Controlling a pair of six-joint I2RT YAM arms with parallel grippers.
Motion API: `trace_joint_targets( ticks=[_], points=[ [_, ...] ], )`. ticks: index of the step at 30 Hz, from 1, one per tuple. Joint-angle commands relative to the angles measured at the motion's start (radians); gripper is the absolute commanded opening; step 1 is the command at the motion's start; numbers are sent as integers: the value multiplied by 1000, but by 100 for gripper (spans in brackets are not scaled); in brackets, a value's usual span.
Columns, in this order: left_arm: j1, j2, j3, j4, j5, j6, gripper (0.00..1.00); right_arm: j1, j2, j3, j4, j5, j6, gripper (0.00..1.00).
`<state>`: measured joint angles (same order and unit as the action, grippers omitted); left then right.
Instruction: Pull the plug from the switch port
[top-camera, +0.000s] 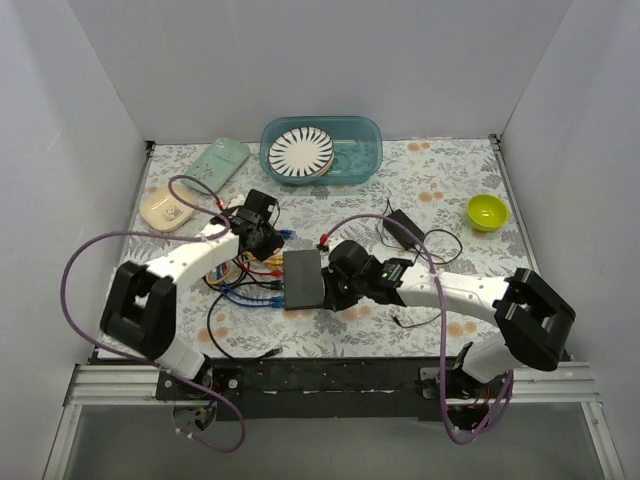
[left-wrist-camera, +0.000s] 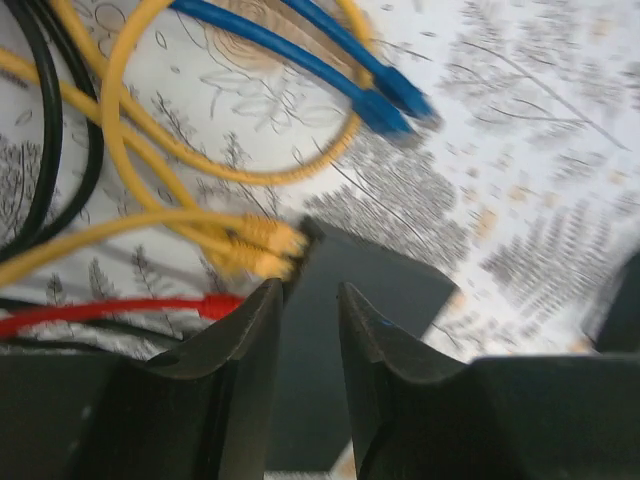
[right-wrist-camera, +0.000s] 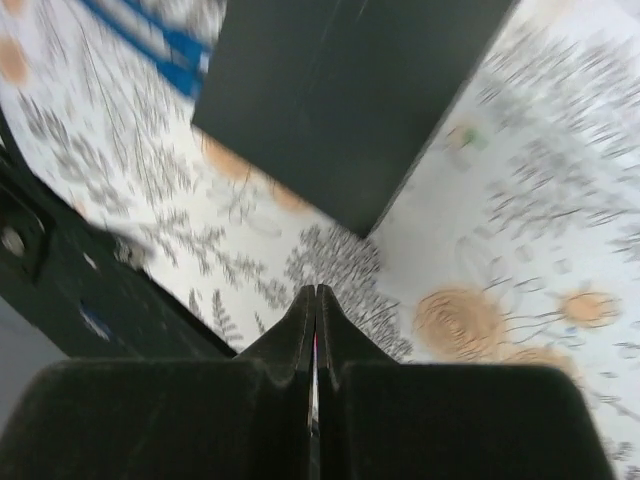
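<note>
Top view: the switch (top-camera: 302, 278) is seen flat on the flowered table (top-camera: 455, 185), near the front middle, between the two arms. The left gripper (top-camera: 264, 243) is held just off the switch's far left corner, over a tangle of yellow, blue, red and black cables (top-camera: 245, 285) bunched along the switch's left side. The right gripper (top-camera: 328, 281) is placed at the switch's right edge; contact cannot be told from here. Further back, a teal basin (top-camera: 365, 150) with a striped plate (top-camera: 300, 152) in it is seen, and a lime-yellow bowl (top-camera: 487, 211) at far right, both well apart from the switch. Left wrist view: the fingers (left-wrist-camera: 235, 345) are parted a little with nothing gripped, and the switch's dark top is seen through the gap. Two yellow plugs (left-wrist-camera: 262, 247) are found at the switch's corner, just beyond the left fingertip; with the blur, seated or not cannot be told. A red cable (left-wrist-camera: 110, 312) is run toward the switch and is hidden behind that same finger. Two blue plugs (left-wrist-camera: 388, 103) are seen loose on the table further out, apart from the switch. Right wrist view: the fingers (right-wrist-camera: 285, 345) are pressed together at the tips, with nothing seen held. The tips are set over the table just off a corner of the switch (right-wrist-camera: 350, 100); a blue cable (right-wrist-camera: 165, 40) is glimpsed beyond its far side.
</note>
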<state>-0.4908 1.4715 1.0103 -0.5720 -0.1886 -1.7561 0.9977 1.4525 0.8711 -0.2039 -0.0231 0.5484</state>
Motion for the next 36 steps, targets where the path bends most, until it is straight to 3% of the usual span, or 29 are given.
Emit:
trace_joint_targets(
  ticks=[1,6,13,18,22,25,29,36],
  points=[
    [27,166,111,-19,-51,104,27,85,48,16,58,-61,1,1],
    [38,311,214,-46,-23,139,23,96,126,9,80,-37,36,1],
    [43,366,146,-39,23,162,19,75,247,60,75,17,99,1],
    [38,314,39,16,155,168,8,-4,258,25,104,17,150,1],
    [26,236,-53,66,291,150,7,-97,246,20,120,-6,137,1],
    [-5,214,-76,96,353,124,7,-168,269,72,106,-24,105,1],
    [-130,234,-23,89,394,92,6,-279,325,150,77,-61,76,1],
    [-253,237,8,83,388,-14,8,-334,445,319,-6,-120,-11,1]
  ],
)
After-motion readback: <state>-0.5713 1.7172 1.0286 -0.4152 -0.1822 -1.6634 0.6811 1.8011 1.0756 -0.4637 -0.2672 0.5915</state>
